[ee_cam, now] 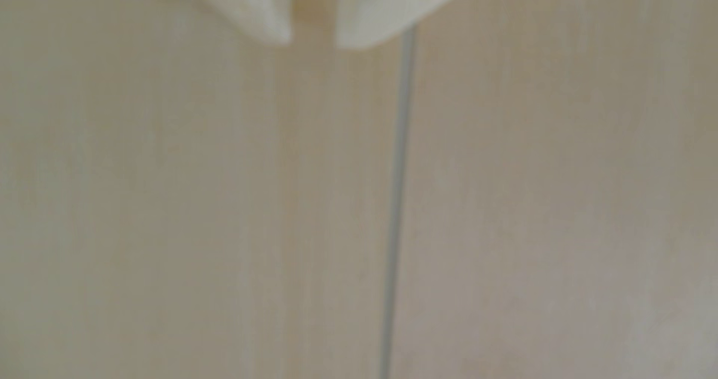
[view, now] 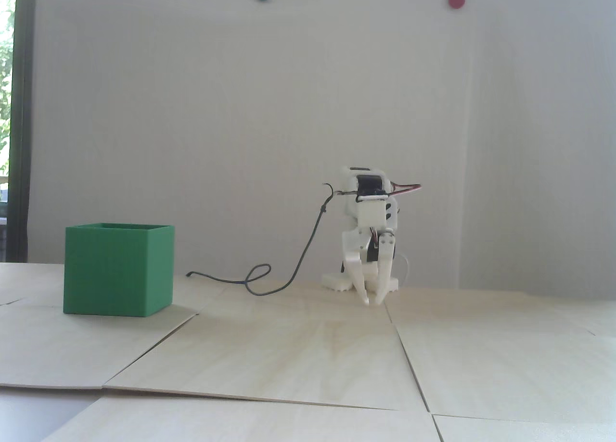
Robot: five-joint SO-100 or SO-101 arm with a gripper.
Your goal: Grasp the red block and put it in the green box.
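A pale wall [view: 240, 124] dotted with round markers backs a table [view: 298, 346] laid with light wooden panels. The red block appears in neither the fixed view nor the wrist view; it may lie inside the green box [view: 118, 269], whose interior the low fixed camera cannot see, or out of frame. The box stands on the left of the fixed view, upright and open-topped, well apart from the arm [view: 368, 211]. The white gripper [view: 374, 301] points straight down at the table near the arm's base, its tips almost on the wood; a narrow gap shows between them, with nothing held. In the wrist view the blurred fingertips [ee_cam: 268, 18] hang over bare wood beside a seam [ee_cam: 400, 169] between panels. A dark cable [view: 288, 269] trails across the table between box and arm. Judged from this, the arm is at rest; any next reach should begin by locating the block, lifting clear of the table first, and keeping the cable out of the sweep.
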